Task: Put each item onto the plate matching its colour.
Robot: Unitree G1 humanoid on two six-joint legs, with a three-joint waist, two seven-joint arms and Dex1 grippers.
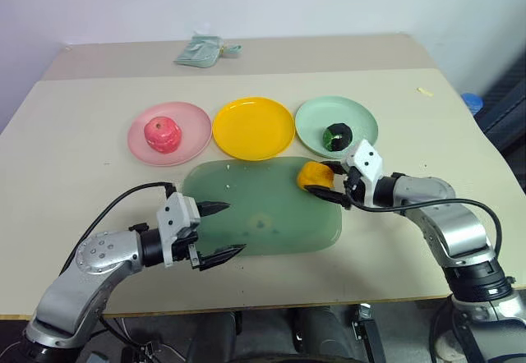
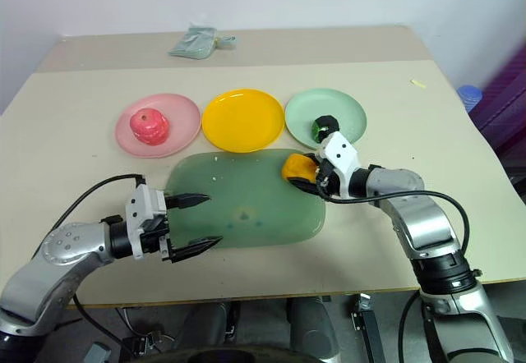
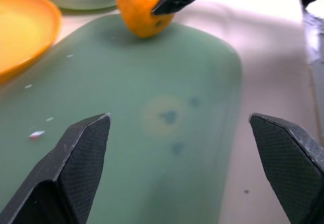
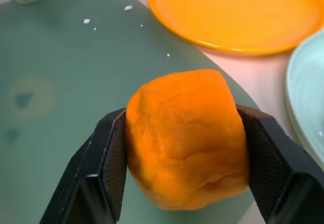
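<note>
Tabletop (image 1: 74,117): beige, carrying all items listed.

Pink plate (image 1: 191,125): left of the row; red item (image 1: 163,134) rests on it.

Yellow plate (image 1: 253,127): middle of the row, bare.

Green plate (image 1: 316,121): right of the row; dark item (image 1: 337,135) sits near its front edge, partly hidden behind the right hand in the right eye view.

Mat (image 1: 246,207): green, rounded, in front of the plates; a faint stain and small pale flecks on its surface.

Orange item (image 4: 187,138): at the mat's right far corner, clamped between both fingers of the right hand (image 1: 341,189); whether it touches the mat cannot be told.

Left hand (image 1: 220,232): fingers spread wide over the mat's near left edge, gripping nothing.

Cloth (image 1: 200,52): pale green bundle, far side of the tabletop, well apart from the plates; detail unclear.

Blue object (image 1: 470,103): beyond the right edge, cut off by the tabletop.
</note>
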